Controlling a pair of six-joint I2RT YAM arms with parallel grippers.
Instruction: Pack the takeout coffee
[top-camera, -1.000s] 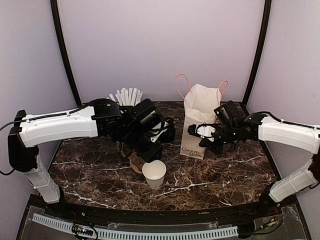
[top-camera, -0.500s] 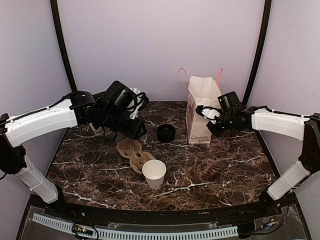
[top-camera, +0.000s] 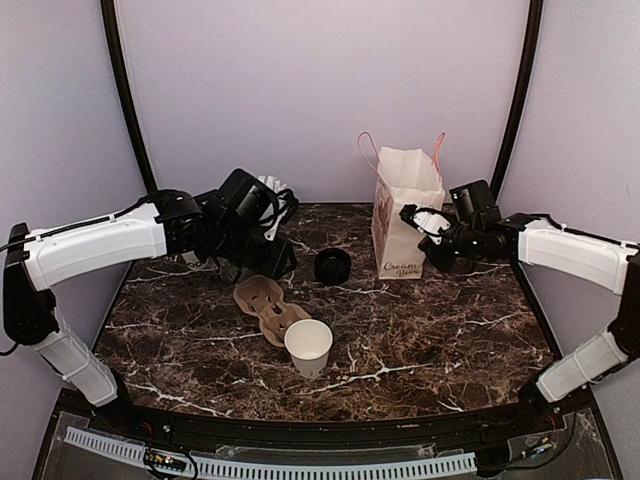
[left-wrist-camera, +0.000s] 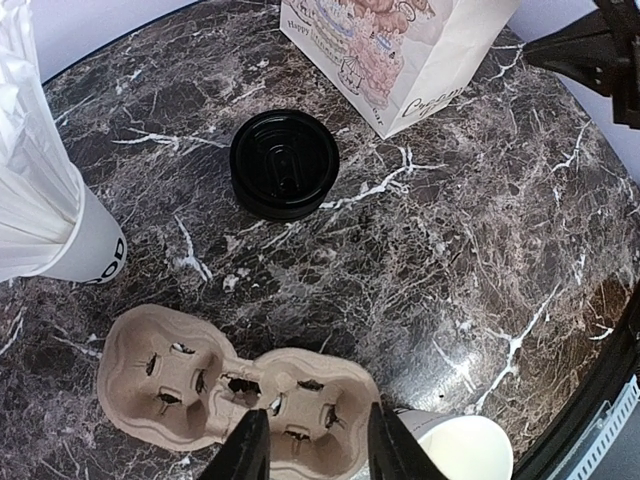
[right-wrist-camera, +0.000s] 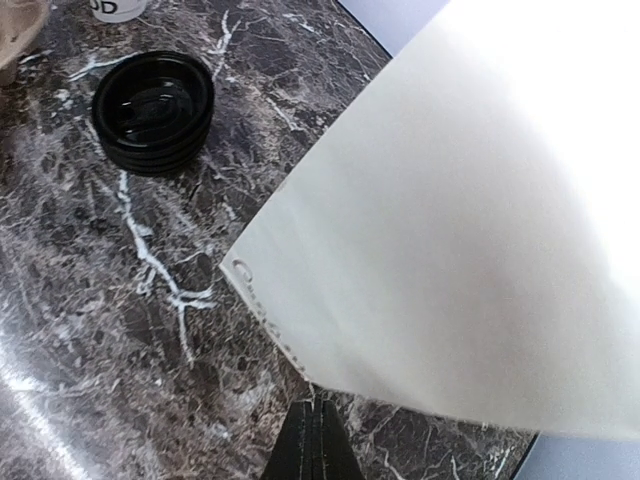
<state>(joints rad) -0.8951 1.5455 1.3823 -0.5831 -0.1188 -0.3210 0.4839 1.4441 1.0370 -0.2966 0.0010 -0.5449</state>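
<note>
No lidded cup shows, so the takeout coffee is out of view. A lidless white cup (top-camera: 309, 345) (left-wrist-camera: 470, 450) stands near the front, beside a brown pulp cup carrier (top-camera: 268, 305) (left-wrist-camera: 235, 395). A stack of black lids (top-camera: 332, 265) (left-wrist-camera: 285, 163) (right-wrist-camera: 153, 110) lies mid-table. The white paper bag (top-camera: 405, 210) (right-wrist-camera: 470, 220) with pink handles stands at the back right. My left gripper (top-camera: 272, 262) (left-wrist-camera: 315, 455) hangs open and empty above the carrier. My right gripper (top-camera: 430, 255) (right-wrist-camera: 315, 408) is shut, its tips well above the table beside the bag's right side.
A white cup bristling with straws (top-camera: 268, 190) (left-wrist-camera: 45, 200) stands at the back left behind my left arm. Black frame posts (top-camera: 128, 100) rise at both back corners. The dark marble table (top-camera: 430, 340) ends at a black front rail.
My left arm has drawn back to the left, uncovering the lids. The bag has shifted toward the back right along with my shut right gripper.
</note>
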